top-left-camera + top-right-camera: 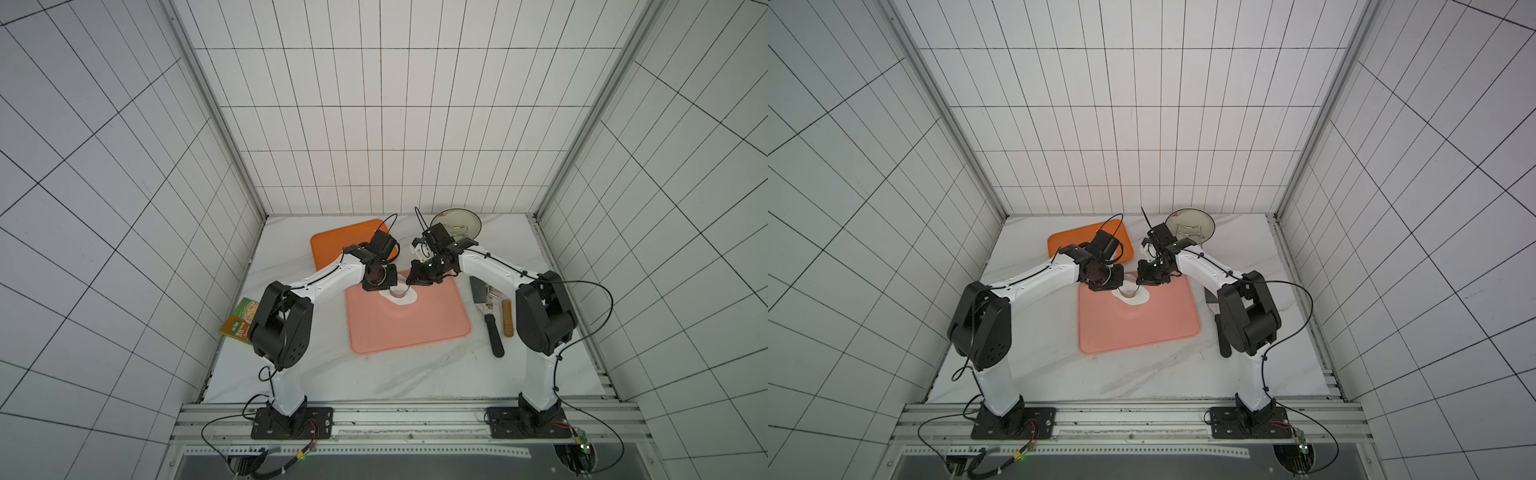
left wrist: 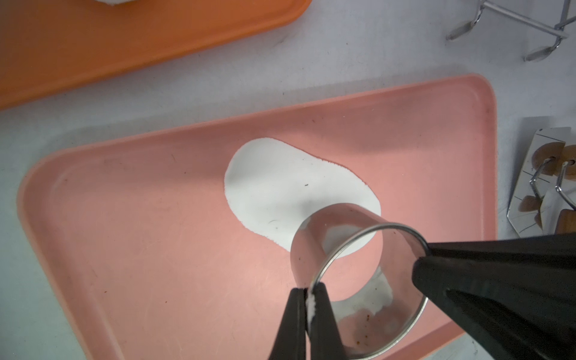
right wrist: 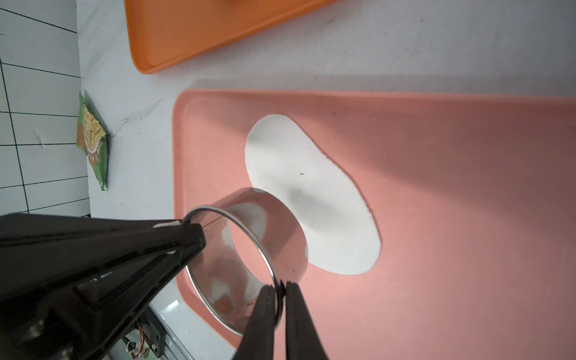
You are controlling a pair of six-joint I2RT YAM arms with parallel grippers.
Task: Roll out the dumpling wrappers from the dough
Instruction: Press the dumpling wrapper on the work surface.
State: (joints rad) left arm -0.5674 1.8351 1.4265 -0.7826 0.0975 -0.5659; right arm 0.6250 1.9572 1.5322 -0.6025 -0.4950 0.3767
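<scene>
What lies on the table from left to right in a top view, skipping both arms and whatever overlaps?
Green snack packet → pink tray → black-handled scraper → wooden handle.

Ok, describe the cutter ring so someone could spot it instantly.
Find the central pink tray, with flat white dough on it. The steel ring stands over one end of that dough: the only shiny, open metal band there.

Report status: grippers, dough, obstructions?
Both shut on steel ring rim: left gripper, right gripper. Ring over dough edge, on pink tray. Nothing blocking.
</scene>
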